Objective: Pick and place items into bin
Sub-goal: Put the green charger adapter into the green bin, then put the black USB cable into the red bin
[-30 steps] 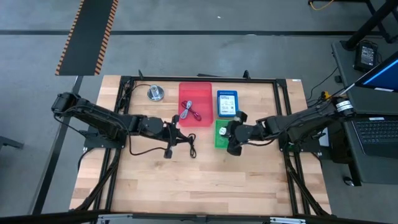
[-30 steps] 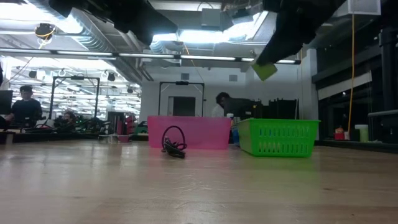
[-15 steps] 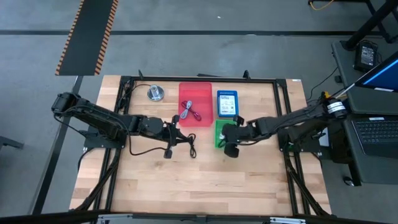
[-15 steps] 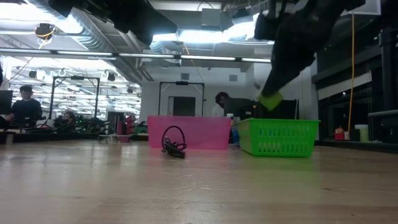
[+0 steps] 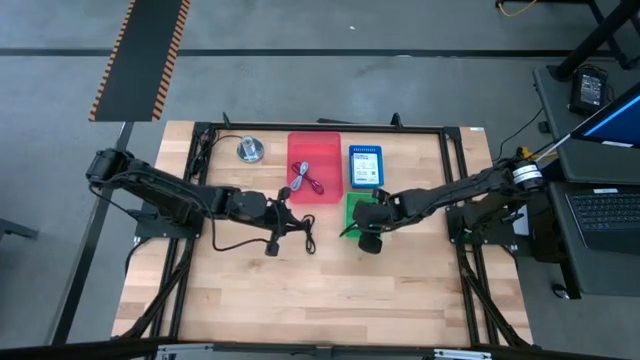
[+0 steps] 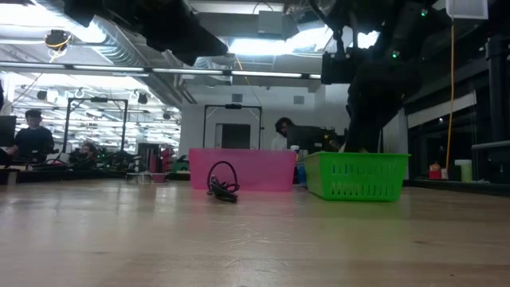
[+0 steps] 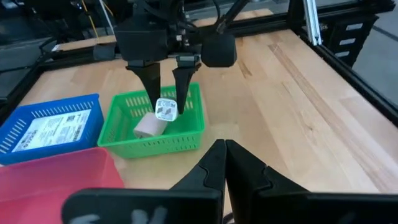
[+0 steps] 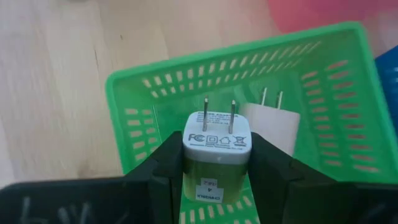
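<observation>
Basket point(image 5: 355, 218) at table point(image 5: 300, 300) centre; tray point(image 5: 314, 168) at 11 o'clock; bin point(image 5: 365, 167) at 12; disc point(image 5: 249, 150) at 10.

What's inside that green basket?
In the green basket lies one white plug adapter. The right gripper holds a green-and-white adapter over it, hiding part of the floor.

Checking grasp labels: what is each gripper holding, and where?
Right gripper clamps a green-and-white plug adapter by its sides, prongs outward. Left gripper is shut, empty.

"FC" mark on the charger plug point(image 8: 217, 140) face; rest unreadable.
</observation>
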`<control>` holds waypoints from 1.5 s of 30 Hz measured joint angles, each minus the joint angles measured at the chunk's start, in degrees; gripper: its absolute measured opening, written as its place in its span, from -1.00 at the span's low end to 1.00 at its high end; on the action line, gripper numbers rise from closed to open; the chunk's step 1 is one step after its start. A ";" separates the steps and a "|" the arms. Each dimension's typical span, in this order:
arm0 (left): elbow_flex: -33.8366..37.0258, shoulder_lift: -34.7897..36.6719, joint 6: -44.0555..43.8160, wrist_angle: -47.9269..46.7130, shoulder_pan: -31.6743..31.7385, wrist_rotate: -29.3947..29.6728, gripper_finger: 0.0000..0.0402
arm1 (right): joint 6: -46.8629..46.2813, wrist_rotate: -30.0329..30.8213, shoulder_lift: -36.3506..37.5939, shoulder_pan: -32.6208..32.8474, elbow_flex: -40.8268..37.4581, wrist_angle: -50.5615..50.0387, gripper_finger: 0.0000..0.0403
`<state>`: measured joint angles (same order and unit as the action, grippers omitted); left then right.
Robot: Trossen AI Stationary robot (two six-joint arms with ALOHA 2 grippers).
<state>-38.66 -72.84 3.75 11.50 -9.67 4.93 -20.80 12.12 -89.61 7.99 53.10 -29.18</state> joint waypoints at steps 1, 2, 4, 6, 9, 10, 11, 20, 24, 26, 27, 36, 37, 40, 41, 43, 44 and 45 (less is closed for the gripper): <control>0.01 -0.56 0.00 0.33 0.00 0.00 -0.97 | 0.00 -0.19 -0.33 0.00 0.00 0.03 -0.41; -0.01 -1.15 0.00 0.72 0.00 0.02 -0.98 | 0.00 -0.18 -0.55 0.00 0.00 0.00 -0.41; -0.01 -2.22 0.00 0.41 0.00 0.28 -0.99 | 0.06 -0.20 -0.83 0.00 0.00 0.10 -0.41; -0.01 -3.44 0.00 0.73 0.00 0.37 -0.99 | 0.00 -0.20 -0.85 0.00 0.00 -0.17 -0.40; -0.01 -4.93 0.00 0.74 0.00 0.50 -0.99 | 0.04 -0.20 -0.85 0.00 0.00 -0.27 -0.35; -0.01 -5.41 0.00 0.78 0.00 0.52 -0.98 | 0.04 -0.20 -0.85 0.00 0.00 -0.27 -0.33; -0.01 -5.82 0.00 0.68 0.00 0.51 -0.98 | 0.02 -0.20 -0.85 0.00 0.00 -0.30 -0.30; -0.01 -7.03 0.00 0.76 0.00 0.52 -0.97 | -0.06 -0.20 -0.85 0.00 0.00 -0.52 -0.17; -0.01 -6.79 0.00 0.80 0.00 0.53 -0.98 | 0.69 -0.16 -0.85 0.00 0.00 -0.54 -0.16; -0.01 -6.79 0.00 0.72 0.00 0.54 -0.98 | 1.46 -0.17 -0.82 0.00 0.00 -0.56 -0.16; -0.01 -6.79 0.00 0.78 0.00 0.55 -0.97 | 1.62 -0.17 -0.72 0.00 0.00 -0.55 -0.16; -0.03 -6.79 0.44 0.75 0.00 2.28 -0.99 | 4.27 0.73 -0.25 0.28 6.05 -6.80 -0.16; -0.03 -6.79 0.39 0.77 0.00 3.23 -0.99 | 4.45 2.07 0.13 0.63 6.47 -5.81 -0.16; -0.11 -6.79 0.04 0.28 -0.29 5.64 -0.99 | 6.25 7.50 2.18 2.38 6.50 -1.69 -0.22; -0.47 -6.79 0.04 -0.92 -0.34 5.88 -0.99 | 7.04 9.17 3.00 3.12 6.20 -0.19 -0.26; -2.30 -6.79 -0.11 -5.90 -0.40 6.03 -0.99 | 8.61 11.50 5.04 4.60 4.83 3.34 -0.35; -3.55 -7.03 -0.60 -8.59 -0.39 6.08 -0.99 | 9.28 12.19 6.18 5.24 3.68 5.28 -0.40; -4.97 -7.48 -1.10 -11.03 -0.38 6.25 -0.99 | 9.70 12.34 7.17 5.87 2.42 7.66 -0.45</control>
<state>-43.63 -80.32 2.65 0.47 -10.05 11.18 -11.09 24.46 -82.43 13.86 55.52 -21.52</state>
